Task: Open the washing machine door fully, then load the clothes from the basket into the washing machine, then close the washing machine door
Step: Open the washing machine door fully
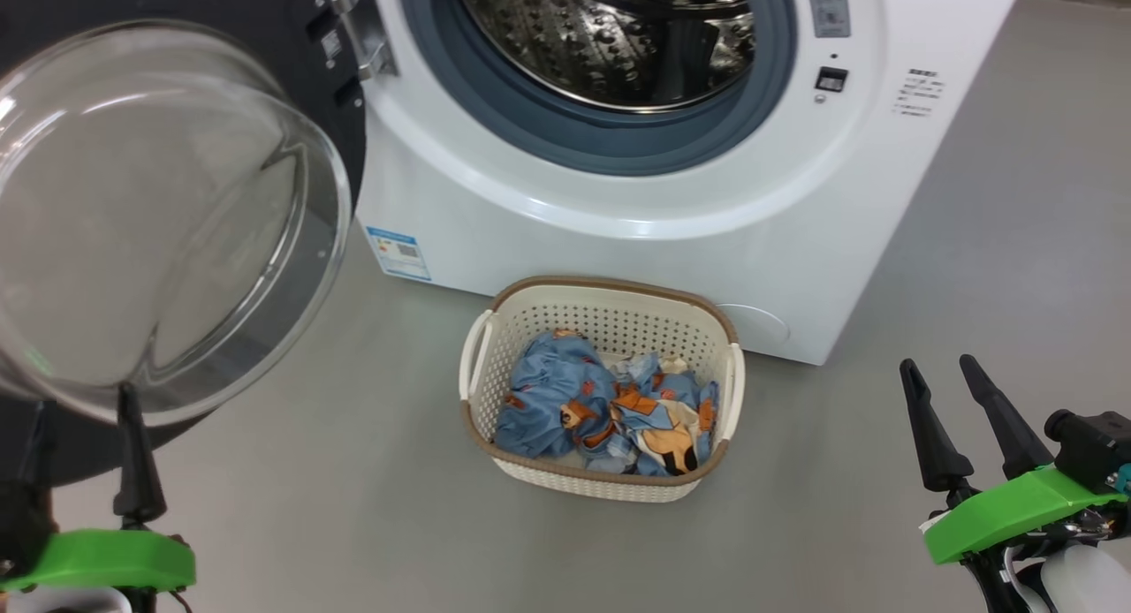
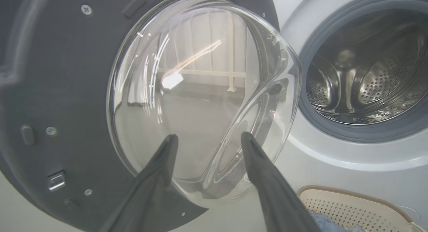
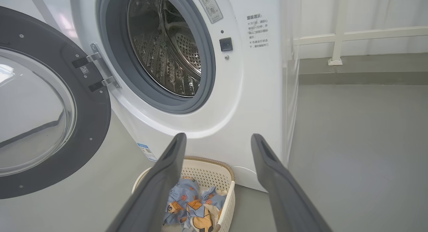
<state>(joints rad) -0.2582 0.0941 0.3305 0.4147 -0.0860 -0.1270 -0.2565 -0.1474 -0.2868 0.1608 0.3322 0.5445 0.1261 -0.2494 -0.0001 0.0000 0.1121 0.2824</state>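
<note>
The washing machine (image 1: 618,260) stands with its mouth uncovered, the steel drum (image 1: 618,39) shining inside the grey rubber ring (image 1: 618,154). The washing machine door (image 1: 159,215) hangs swung wide out from the hinge (image 1: 358,30) on the machine's left side. Its inner face is turned toward the room, so the bulging glass bowl sticks out from the black rim (image 1: 331,92). On the grey floor (image 1: 309,489), just in front of the machine's lower front panel and very close to it, sits the basket (image 1: 610,288). The clothes (image 1: 601,410) lie crumpled inside it, blue cloth with orange-brown bears and a bit of white, heaped below the brown edge. A small blue label (image 1: 399,253) is stuck on the machine's front at its lower left corner, between the door and the basket. The left tool (image 2: 209,135) is out in front of the open door, off to the side of the machine's mouth, its two dark fingers (image 2: 157,182) spread apart with nothing between them. Their tips are close up to the lower part of the glass bowl, though I cannot tell whether they touch it. The right tool (image 1: 938,364) hovers off the machine's right front corner, beyond the basket and well apart from it, fingers likewise spread and empty, pointing toward the machine. Each tool sits on a bright green mount (image 1: 1016,507).
</note>
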